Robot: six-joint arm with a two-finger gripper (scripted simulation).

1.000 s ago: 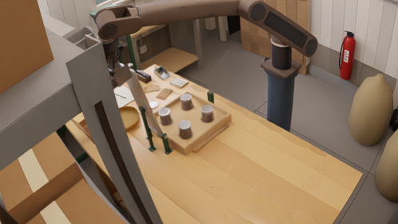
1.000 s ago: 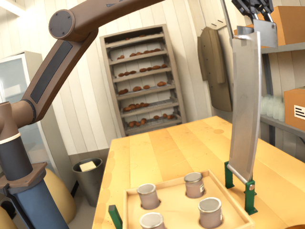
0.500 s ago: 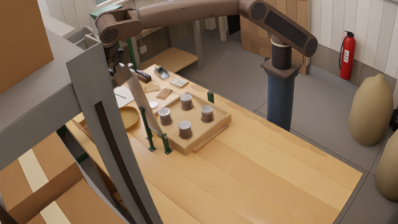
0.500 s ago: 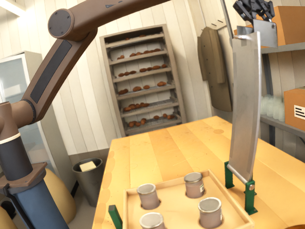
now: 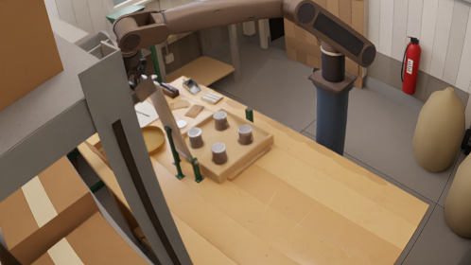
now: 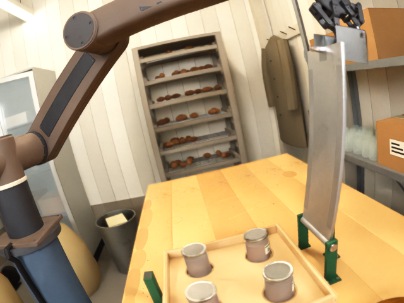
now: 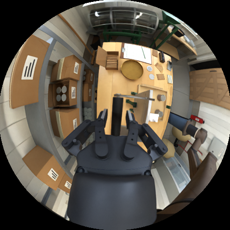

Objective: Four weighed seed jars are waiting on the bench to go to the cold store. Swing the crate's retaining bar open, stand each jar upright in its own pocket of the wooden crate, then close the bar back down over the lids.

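Note:
The retaining bar (image 6: 324,140) (image 5: 165,116) is a flat grey metal plate. It stands nearly upright on its green hinge posts (image 6: 331,261) at the crate's near-left side. My gripper (image 6: 339,14) (image 5: 137,75) (image 7: 116,115) is at its top end, above the plate's tab (image 6: 352,44), and holds nothing; its fingers are part open. In the wrist camera a dark bar runs between the fingers. The wooden crate (image 5: 227,142) holds four grey-lidded seed jars (image 5: 219,153) (image 6: 278,280), each upright in its own pocket. A green catch post (image 5: 249,114) (image 6: 153,287) stands at the crate's far side.
Behind the crate lie a clipboard, a round tray (image 5: 150,138), cards and small tools. A grey shelf frame (image 5: 113,142) with cardboard boxes stands close on the left of the gripper. The arm's pedestal (image 5: 332,113) stands right of the bench. The near bench top is open.

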